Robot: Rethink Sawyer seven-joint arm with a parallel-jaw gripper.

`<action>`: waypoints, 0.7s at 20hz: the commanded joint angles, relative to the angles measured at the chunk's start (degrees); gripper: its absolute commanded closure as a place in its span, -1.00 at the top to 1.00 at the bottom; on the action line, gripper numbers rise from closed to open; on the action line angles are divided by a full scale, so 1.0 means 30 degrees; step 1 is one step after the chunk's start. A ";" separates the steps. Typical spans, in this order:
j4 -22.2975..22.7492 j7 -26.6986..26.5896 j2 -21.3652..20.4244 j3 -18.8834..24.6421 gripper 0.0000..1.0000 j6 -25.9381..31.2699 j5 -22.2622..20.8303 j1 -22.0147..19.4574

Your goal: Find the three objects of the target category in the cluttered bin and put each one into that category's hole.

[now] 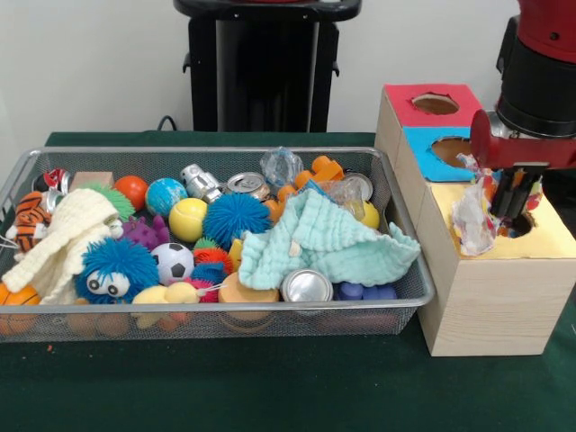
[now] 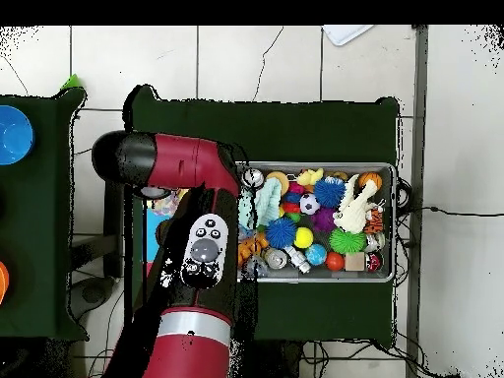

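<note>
My gripper (image 1: 515,200) hangs over the yellow-panelled hole (image 1: 524,225) of the pale wood box at the right, shut on the white polka-dot cloth (image 1: 472,218). The cloth dangles at the gripper's side nearest the bin, above the yellow panel (image 1: 551,238); the gripper hides most of the hole. The mint-green waffle cloth (image 1: 319,241) lies draped over the clutter at the right end of the wire-mesh bin (image 1: 225,153). The cream knitted cloth (image 1: 56,245) lies at the bin's left end. In the overhead view both cloths show in the bin (image 2: 395,221): mint (image 2: 264,200), cream (image 2: 356,207). The arm (image 2: 202,246) covers the gripper and boxes there.
The blue-panelled hole (image 1: 450,149) and the red-panelled hole (image 1: 436,103) lie behind the yellow one. The bin holds fuzzy balls (image 1: 236,218), metal cans (image 1: 307,286), a small football (image 1: 172,262) and other toys. The pedestal (image 1: 265,67) stands behind the green table.
</note>
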 commanded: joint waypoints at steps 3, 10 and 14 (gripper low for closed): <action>0.2118 0.2554 0.0576 0.1918 -1.00 0.1527 -0.0076 -0.0747; 0.2225 0.3187 0.1175 0.2873 -1.00 0.0441 0.0880 -0.0813; 0.2311 0.3490 0.1391 0.3396 -1.00 0.0303 0.1455 -0.0883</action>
